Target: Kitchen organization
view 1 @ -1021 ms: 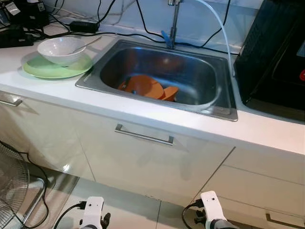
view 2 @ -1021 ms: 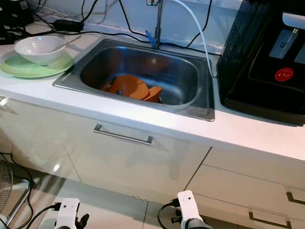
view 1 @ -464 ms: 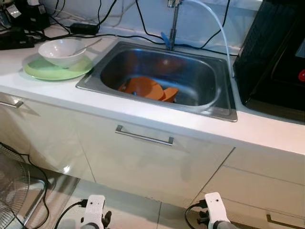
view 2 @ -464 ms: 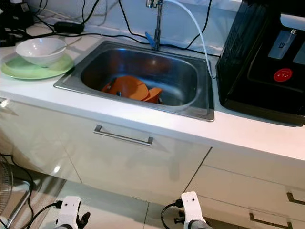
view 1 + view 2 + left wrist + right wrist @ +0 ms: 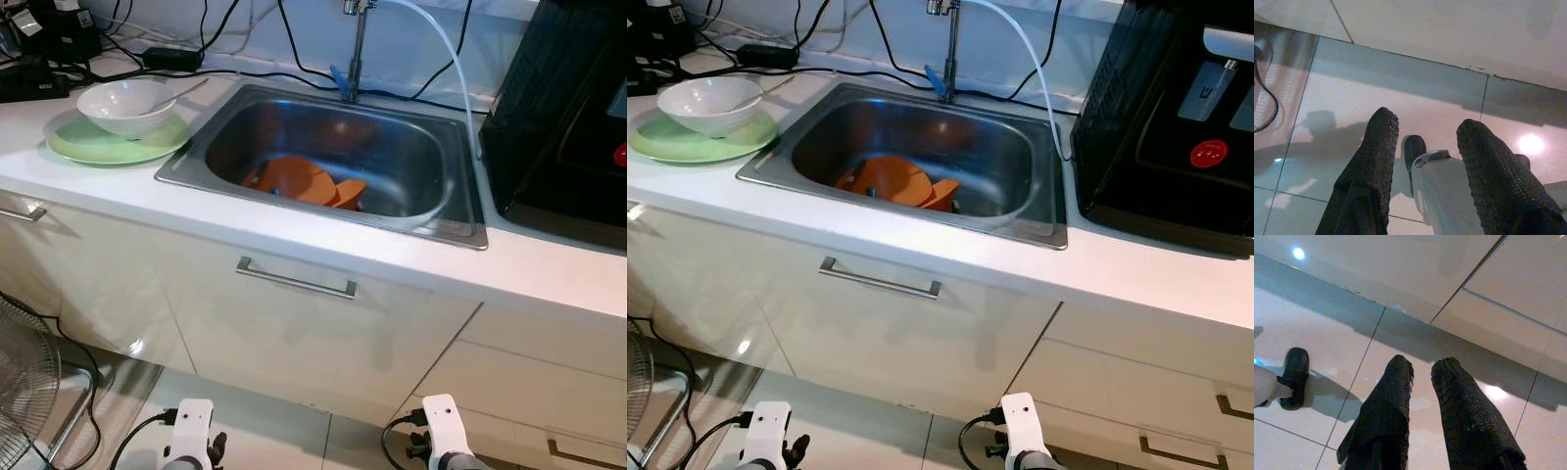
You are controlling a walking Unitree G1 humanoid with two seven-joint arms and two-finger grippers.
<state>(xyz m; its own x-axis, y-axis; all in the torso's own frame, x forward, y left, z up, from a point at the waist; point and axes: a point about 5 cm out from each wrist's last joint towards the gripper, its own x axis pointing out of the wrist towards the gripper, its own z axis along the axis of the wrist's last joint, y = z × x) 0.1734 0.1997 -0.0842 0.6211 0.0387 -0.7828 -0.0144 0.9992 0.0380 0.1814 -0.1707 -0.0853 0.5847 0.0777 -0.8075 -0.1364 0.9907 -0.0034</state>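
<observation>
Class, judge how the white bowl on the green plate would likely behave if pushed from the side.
The white bowl looks glazed and rigid, so probably breakable. It rests on the smooth green plate, so it would likely slide rather than tip. The spoon leaning inside might rattle or fall out.

No legible text, labels or numbers.

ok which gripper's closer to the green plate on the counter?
Left. The left gripper hangs low over the floor on the green plate side; the right gripper hangs low farther right, below the sink.
</observation>
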